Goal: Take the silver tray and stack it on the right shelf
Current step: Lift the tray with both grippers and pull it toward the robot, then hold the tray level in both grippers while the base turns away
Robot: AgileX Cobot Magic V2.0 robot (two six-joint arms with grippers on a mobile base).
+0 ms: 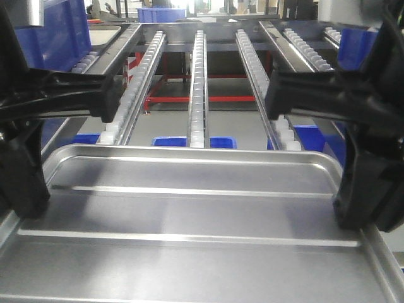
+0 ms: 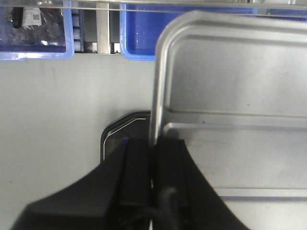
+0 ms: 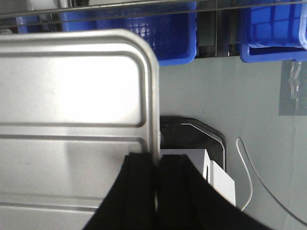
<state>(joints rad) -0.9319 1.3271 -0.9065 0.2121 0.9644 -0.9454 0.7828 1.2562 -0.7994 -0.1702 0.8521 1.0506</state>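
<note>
Silver tray in left pincer, right pincer; grey floor; right shelf ahead.

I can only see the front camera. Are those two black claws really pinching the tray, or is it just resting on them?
Observer: Pinching. In the left wrist view, the left gripper is closed across the left rim of the silver tray.
Operator: And the other side?
Observer: Same there. The right wrist view shows the right gripper clamped on the right rim, with grey floor below it.
</note>
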